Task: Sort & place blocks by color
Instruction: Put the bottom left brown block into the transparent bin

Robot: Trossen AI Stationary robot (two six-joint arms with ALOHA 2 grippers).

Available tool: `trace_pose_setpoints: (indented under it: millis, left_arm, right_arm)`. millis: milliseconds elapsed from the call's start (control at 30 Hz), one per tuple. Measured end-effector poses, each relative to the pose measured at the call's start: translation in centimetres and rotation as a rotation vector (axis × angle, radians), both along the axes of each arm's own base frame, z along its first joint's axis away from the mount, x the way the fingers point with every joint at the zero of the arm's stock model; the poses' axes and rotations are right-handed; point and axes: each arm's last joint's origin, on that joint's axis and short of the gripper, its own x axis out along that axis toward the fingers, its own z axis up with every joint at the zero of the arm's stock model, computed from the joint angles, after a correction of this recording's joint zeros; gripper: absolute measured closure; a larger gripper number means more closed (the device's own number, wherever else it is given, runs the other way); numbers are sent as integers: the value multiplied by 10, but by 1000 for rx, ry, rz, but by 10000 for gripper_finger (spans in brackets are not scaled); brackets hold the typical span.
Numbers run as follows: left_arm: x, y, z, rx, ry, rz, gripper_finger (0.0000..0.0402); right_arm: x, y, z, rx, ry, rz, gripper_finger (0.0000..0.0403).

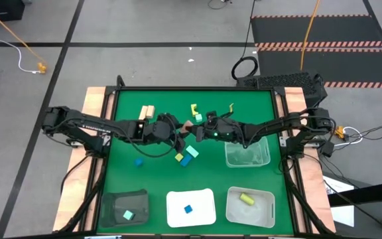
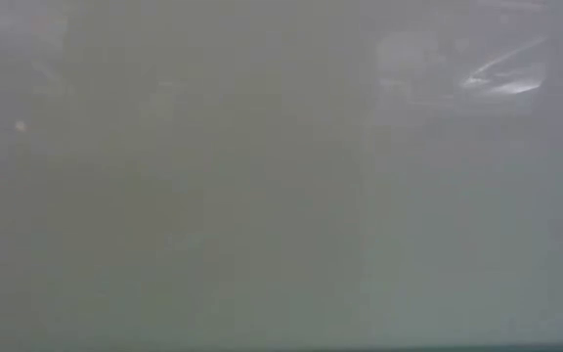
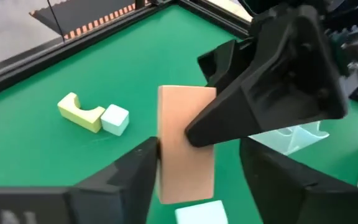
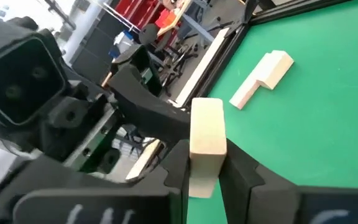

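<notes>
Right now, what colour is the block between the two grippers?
Tan wood block, clearest in the left wrist view.

Left end effector (image 1: 180, 132) and right end effector (image 1: 196, 131) meet over the green table (image 1: 257, 106).

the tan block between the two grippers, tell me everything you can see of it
The tan block is a plain, smooth bar that looks like pale wood, held upright above the green mat near the table's middle. The right gripper is shut on its broad sides; the left gripper has its fingers on both sides of it.
</notes>
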Motion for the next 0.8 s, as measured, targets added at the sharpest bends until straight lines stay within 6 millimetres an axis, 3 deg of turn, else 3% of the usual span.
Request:
trace_pose_setpoints:
  millis: [133, 300, 567, 800]
  left_arm:
    - [0, 0, 2, -30, -34, 33, 133]
    - [0, 0, 1, -60, -36, 58, 123]
    - [-1, 1, 0, -70, -31, 72, 148]
    - [-4, 9, -4, -89, 15, 115, 173]
  right_arm:
    - [-5, -4, -2, -22, 86, 18, 361]
    - [-27, -10, 4, -58, 291, 37, 361]
    - [-81, 1, 43, -48, 432, 215, 361]
    - [-135, 10, 49, 42, 682, 230, 361]
